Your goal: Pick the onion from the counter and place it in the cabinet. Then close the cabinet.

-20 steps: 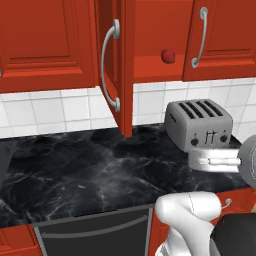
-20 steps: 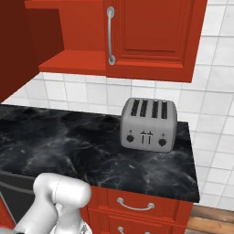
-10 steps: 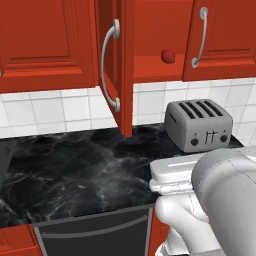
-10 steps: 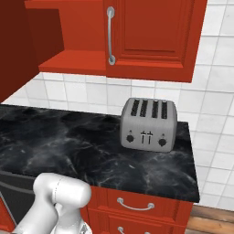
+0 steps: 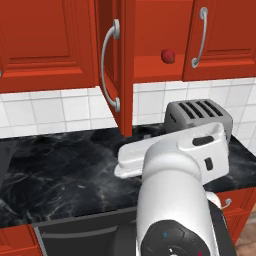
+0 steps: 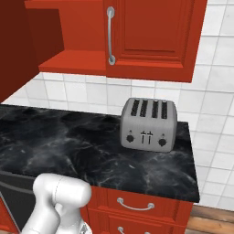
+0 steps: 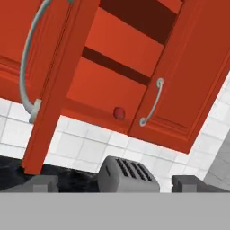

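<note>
1. The red panelled left door [image 5: 127, 65] of the red wall cabinet [image 5: 155, 30] stands swung out, edge-on to the left base view at about 11 o'clock. Its curved silver bar handle [image 5: 110, 70] is on the face turned toward 9 o'clock
2. I judge this door to be the thing to handle next. It is a stiff, hinged panel that should swing lightly, so a push on the flat face near the free edge, or a hook behind the bar handle, looks like the best hold
3. The small round dark red onion [image 5: 168, 56] sits on the red shelf [image 5: 150, 70] inside the cabinet, at 1 o'clock in that view and just right of the open door. In the hand view the onion [image 7: 118, 113] lies near the shelf's front lip
4. The onion looks smooth, glossy and light. Being a ball, it may roll if the shelf is jolted, so the door should be shut gently
5. The red panelled right door [image 5: 222, 35] looks shut, with its silver handle [image 5: 198, 37] at 2 o'clock
6. A silver four-slot toaster [image 5: 200, 117] stands on the black marble-look tabletop [image 5: 50, 175] at 3 o'clock, below the shelf and well apart from the onion
7. The end effector [image 7: 117, 183] is spread wide and holds nothing. Its dark fingertips [image 7: 40, 183] sit at 7 and 5 o'clock of the hand view, which looks up at the cabinet
</note>
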Available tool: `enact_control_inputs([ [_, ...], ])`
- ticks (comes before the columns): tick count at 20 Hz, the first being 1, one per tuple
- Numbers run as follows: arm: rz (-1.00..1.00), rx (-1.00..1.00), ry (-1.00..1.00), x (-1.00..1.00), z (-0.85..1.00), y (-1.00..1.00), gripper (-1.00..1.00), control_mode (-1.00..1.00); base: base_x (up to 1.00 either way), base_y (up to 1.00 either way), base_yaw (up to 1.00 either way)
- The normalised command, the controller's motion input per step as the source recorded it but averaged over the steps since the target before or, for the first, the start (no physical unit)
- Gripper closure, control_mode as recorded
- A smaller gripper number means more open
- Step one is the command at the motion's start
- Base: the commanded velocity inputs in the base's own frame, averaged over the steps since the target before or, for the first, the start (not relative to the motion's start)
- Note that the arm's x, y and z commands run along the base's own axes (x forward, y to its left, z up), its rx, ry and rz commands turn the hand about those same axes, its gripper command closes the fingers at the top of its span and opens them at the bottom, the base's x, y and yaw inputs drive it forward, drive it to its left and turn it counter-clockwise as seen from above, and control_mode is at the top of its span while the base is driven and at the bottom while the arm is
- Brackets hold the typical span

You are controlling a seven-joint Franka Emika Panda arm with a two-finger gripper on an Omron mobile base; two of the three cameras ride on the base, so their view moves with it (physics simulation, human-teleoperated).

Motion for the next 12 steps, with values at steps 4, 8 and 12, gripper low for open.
enact_control_inputs([
  [4,-0.02,-0.19,-0.18,0.33,-0.07,0.37,-1.0,-1.0,0.0,0.0,0.0],
  [8,-0.07,-0.18,-0.12,0.0,-0.14,0.44,-1.0,-1.0,0.0,0.0,0.0],
  [12,-0.13,-0.14,-0.03,0.01,-0.16,0.37,-1.0,-1.0,0.0,0.0,0.0],
])
